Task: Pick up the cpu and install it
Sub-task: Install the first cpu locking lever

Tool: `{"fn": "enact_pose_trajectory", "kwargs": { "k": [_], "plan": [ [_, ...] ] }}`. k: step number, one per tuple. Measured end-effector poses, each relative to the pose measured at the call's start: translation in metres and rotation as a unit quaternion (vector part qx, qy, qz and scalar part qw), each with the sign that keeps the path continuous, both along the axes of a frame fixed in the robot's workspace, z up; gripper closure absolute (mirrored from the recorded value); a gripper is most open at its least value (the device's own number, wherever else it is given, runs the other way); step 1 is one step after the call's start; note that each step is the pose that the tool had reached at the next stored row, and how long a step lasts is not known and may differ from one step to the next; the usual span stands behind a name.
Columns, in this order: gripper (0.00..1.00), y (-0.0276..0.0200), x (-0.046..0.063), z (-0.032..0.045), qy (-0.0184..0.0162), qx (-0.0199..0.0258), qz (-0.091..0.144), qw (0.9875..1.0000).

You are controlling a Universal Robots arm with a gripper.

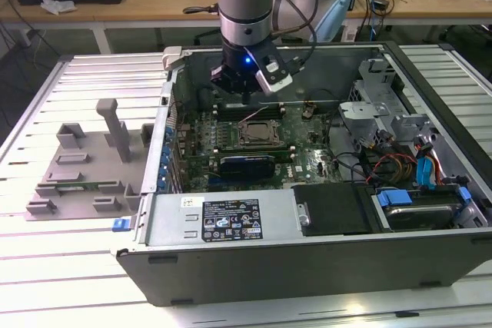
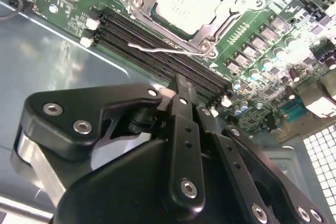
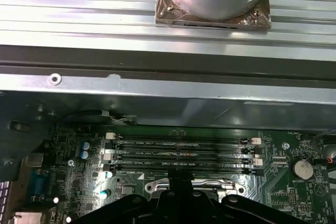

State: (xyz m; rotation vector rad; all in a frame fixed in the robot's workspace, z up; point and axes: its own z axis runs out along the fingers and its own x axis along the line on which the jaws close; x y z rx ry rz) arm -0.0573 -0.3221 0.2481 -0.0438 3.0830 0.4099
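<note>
The cpu, a flat square chip with a pale silver top, lies inside the metal-framed socket in the middle of the green motherboard. A thin wire lever runs along the socket's edge beside the memory slots. My gripper hangs above the memory slots, just beyond the socket and clear of the cpu. In the second wrist view its black fingers stand pressed together with nothing between them. In the first wrist view the gripper sits over the socket's rim.
The open computer case surrounds the board, with a steel wall behind the slots, a drive cage and cables on the exterior view's right. A grey plastic tray with blocks lies outside on the exterior view's left.
</note>
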Motion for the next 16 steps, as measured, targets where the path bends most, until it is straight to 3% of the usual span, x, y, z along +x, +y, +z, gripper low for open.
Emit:
{"fn": "enact_pose_trajectory", "kwargs": {
  "k": [6,16],
  "plan": [
    [0.89,-0.0017,0.002,-0.0086,-0.0003,0.0013,-0.001,1.0000],
    [0.89,-0.0024,0.017,-0.0212,-0.0010,0.0019,-0.002,1.0000]
  ]
}}
